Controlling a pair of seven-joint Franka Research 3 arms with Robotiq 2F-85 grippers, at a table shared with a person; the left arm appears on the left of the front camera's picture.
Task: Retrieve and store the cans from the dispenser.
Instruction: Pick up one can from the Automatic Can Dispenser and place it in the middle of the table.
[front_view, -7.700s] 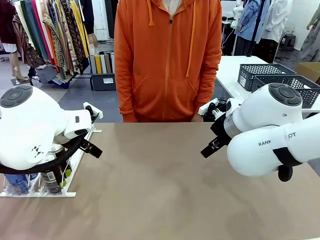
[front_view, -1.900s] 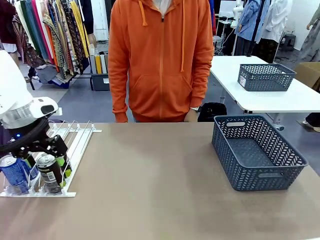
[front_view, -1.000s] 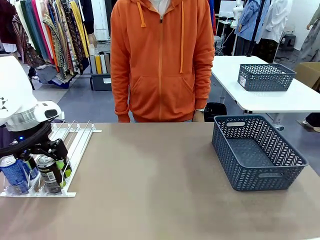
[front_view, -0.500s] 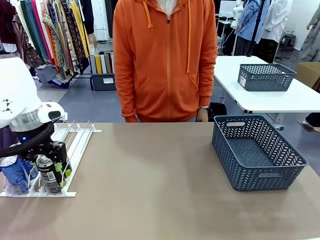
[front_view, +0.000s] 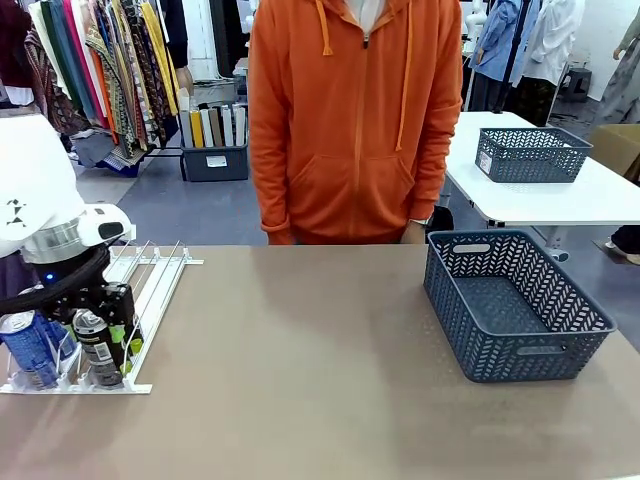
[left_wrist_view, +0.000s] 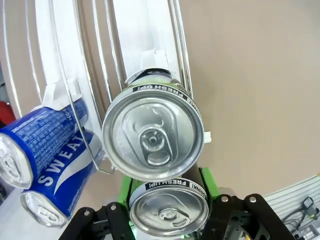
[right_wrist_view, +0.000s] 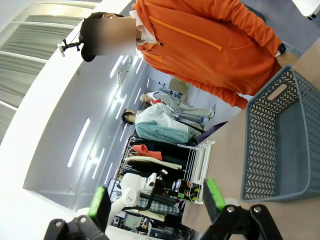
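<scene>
The white dispenser (front_view: 150, 285) lies at the table's left edge, with cans at its near end. In the front view a blue can (front_view: 28, 345) stands beside a dark can (front_view: 97, 342), and my left gripper (front_view: 100, 315) reaches down over the dark one. The left wrist view shows two dark cans with silver tops in one lane. The nearer dark can (left_wrist_view: 169, 212) sits between the green pads (left_wrist_view: 207, 181) of my left gripper (left_wrist_view: 170, 189), which is shut on it. The second dark can (left_wrist_view: 152, 135) stands just behind it. Two blue cans (left_wrist_view: 45, 135) lean in the adjoining lane. My right gripper (right_wrist_view: 156, 202) hangs open in the air.
A grey lattice basket (front_view: 515, 305) stands on the right side of the table, also seen as the basket (right_wrist_view: 280, 140) from the right wrist. A person in an orange hoodie (front_view: 355, 120) stands at the far edge. Another basket (front_view: 530, 150) sits on a table behind.
My left gripper's fingers have closed in on the dark can at the dispenser's near end. The person has stepped to the right.
</scene>
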